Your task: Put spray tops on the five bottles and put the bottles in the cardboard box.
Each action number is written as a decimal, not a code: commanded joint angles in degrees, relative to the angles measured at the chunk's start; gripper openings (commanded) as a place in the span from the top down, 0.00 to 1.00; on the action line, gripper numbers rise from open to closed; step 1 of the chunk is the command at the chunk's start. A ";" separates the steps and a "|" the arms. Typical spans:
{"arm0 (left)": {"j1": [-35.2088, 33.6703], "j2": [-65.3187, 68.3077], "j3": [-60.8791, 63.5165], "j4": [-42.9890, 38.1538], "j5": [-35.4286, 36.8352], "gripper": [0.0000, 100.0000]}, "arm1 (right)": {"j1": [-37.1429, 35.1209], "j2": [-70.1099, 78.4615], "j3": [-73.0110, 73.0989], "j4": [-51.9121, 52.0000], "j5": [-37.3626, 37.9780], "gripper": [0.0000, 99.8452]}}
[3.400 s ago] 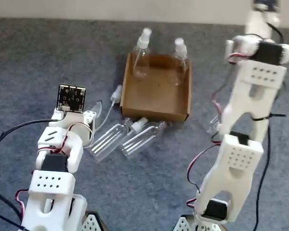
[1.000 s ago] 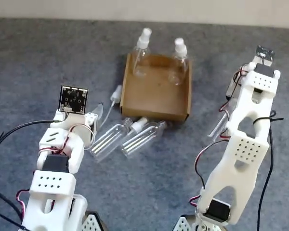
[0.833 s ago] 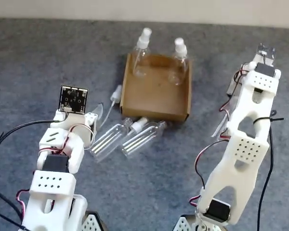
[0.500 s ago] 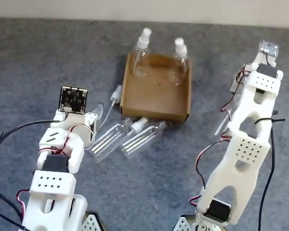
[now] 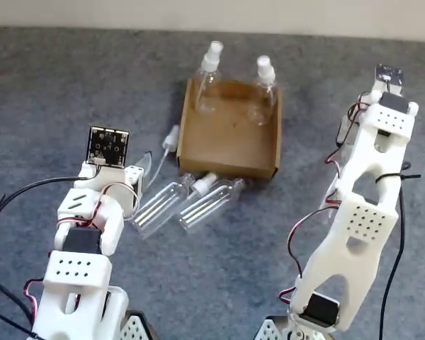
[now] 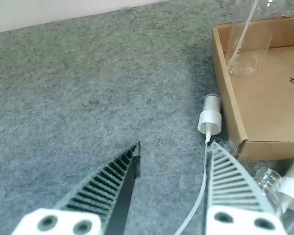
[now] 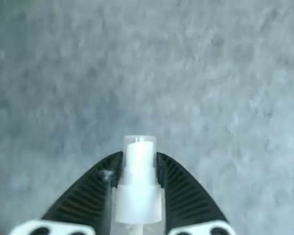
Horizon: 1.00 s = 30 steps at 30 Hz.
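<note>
White spray top (image 7: 138, 191) lies lengthwise between right pincer (image 7: 138, 156) fingers, head outward.

No text, number or sign is legible in any view. The cardboard box (image 6: 279, 105) carries one small dark mark (image 6: 292, 80) on its inner floor, too small to make out as a character. The circuit board (image 5: 106, 144) on one arm shows pale specks, none readable as print.
</note>
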 commanded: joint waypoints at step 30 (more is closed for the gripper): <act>2.59 0.31 -0.13 -1.05 0.26 0.80 | -0.92 -45.14 80.66 -67.12 0.88 1.00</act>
